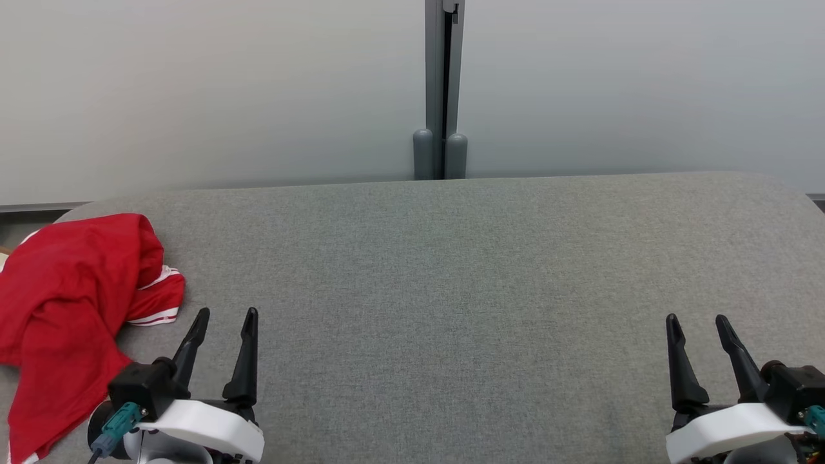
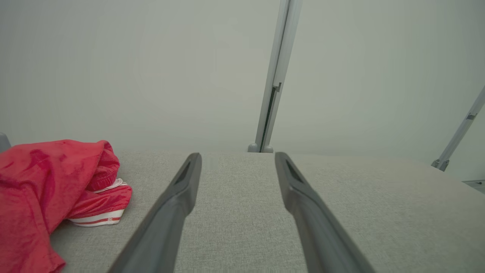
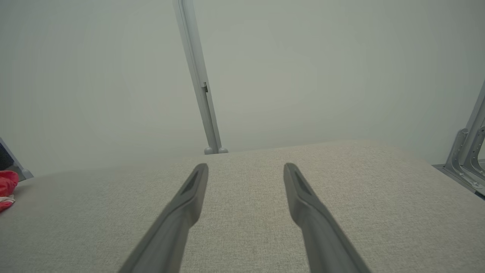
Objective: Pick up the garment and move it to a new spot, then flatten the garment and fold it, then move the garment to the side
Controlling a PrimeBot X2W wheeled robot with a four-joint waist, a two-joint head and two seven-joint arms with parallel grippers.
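Observation:
A crumpled red garment [image 1: 64,303] with white-striped trim lies bunched at the left edge of the grey fabric-covered table [image 1: 451,290]. The left wrist view has the garment [image 2: 41,189] at its lower left, and a sliver of the garment [image 3: 7,187] sits at the right wrist view's left edge. My left gripper [image 1: 227,314] stands open and empty just right of the garment, low at the front. My right gripper [image 1: 696,319] is open and empty at the front right, far from the cloth. Both pairs of fingers [image 2: 178,204] [image 3: 185,201] point toward the back wall.
A pale wall runs behind the table with a grey vertical post [image 1: 443,90] at its middle. A metal frame leg [image 3: 468,151] stands off the table's right end. The table's rounded back edge [image 1: 451,182] lies ahead of the grippers.

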